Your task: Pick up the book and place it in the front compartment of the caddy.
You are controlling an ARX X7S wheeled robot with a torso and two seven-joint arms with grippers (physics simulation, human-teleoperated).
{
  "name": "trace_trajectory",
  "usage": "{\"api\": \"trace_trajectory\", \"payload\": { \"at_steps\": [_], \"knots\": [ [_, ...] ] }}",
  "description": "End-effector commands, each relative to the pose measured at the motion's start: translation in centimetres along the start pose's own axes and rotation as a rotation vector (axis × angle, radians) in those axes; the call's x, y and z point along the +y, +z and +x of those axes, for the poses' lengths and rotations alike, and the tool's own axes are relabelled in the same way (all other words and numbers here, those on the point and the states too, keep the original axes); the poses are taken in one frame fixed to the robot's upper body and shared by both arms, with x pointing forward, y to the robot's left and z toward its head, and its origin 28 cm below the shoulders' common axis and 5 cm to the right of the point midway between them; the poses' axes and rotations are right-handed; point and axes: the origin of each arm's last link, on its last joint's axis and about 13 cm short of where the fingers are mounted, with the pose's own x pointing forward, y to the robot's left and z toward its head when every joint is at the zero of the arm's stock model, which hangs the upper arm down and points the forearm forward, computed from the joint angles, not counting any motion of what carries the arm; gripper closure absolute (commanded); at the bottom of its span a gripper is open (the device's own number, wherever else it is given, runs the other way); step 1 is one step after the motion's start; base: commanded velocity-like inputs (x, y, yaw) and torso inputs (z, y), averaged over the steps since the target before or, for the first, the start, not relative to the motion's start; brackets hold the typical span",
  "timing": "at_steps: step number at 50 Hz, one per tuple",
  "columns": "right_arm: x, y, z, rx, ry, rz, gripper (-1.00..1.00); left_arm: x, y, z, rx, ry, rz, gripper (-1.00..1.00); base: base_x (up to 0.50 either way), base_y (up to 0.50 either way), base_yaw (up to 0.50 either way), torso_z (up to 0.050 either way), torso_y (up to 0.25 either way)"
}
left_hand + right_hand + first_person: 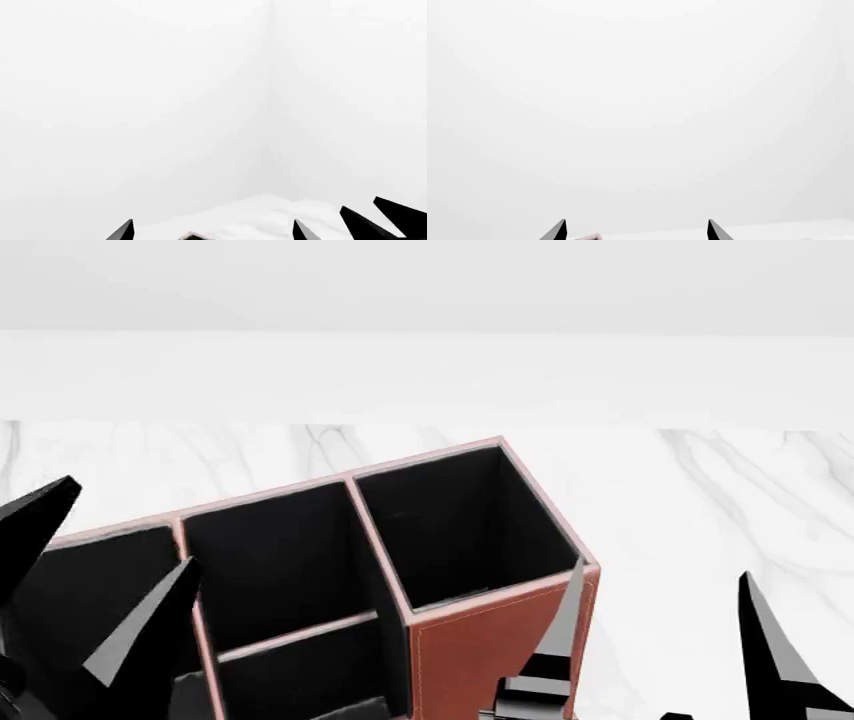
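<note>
The caddy (pixel 461 635), a reddish-brown box with pale pink rims and black inside, stands on the white marble table, its compartments empty in the head view. My left gripper (pixel 94 550) is open over the caddy's left end, fingers apart. My right gripper (pixel 661 615) is open, one finger in front of the caddy's right corner, the other over the table to its right. In the left wrist view the open gripper (pixel 213 231) shows a caddy corner (pixel 190 236) between its tips. The right wrist view shows its open gripper (pixel 637 230) and a pink rim corner (pixel 590 236). The book is out of view.
The marble table (pixel 694 500) reaches to a plain white wall at the back. The right gripper's fingers (pixel 393 220) show at the edge of the left wrist view. Both wrist views otherwise show only white wall and, low down, some of the white table.
</note>
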Motion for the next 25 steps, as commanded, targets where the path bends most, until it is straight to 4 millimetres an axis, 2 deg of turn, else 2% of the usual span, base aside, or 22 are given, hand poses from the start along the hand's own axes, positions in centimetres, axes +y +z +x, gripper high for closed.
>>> {"api": "trace_trajectory", "payload": {
  "at_steps": [1,2,5,10,15,25],
  "knots": [
    [0.0,0.0,0.0,0.001,0.004,0.001,-1.00,0.7,0.0,0.2,0.179,-0.276,0.078,-1.00,0.00,0.00,0.00,0.000,0.000],
    [0.1,0.0,0.0,0.000,0.005,0.000,-1.00,1.0,0.3,0.6,0.172,-0.249,0.118,-1.00,0.00,0.00,0.00,0.000,0.000],
    [0.1,0.0,0.0,0.001,0.006,-0.001,-1.00,1.1,0.6,0.8,0.204,-0.295,0.101,-1.00,0.00,0.00,0.00,0.000,0.000],
    [0.1,0.0,0.0,-0.001,0.008,0.000,-1.00,1.3,0.6,0.8,0.380,-0.414,0.166,-1.00,0.00,0.00,0.00,0.000,0.000],
    [0.1,0.0,0.0,-0.001,0.008,-0.002,-1.00,1.3,0.8,1.0,0.477,-0.477,0.196,-1.00,0.00,0.00,0.00,0.000,0.000],
    [0.1,0.1,0.0,-0.007,0.005,-0.004,-1.00,1.2,-0.8,1.2,0.663,-0.516,0.218,-1.00,0.00,0.00,0.00,0.000,0.000]
  ]
}}
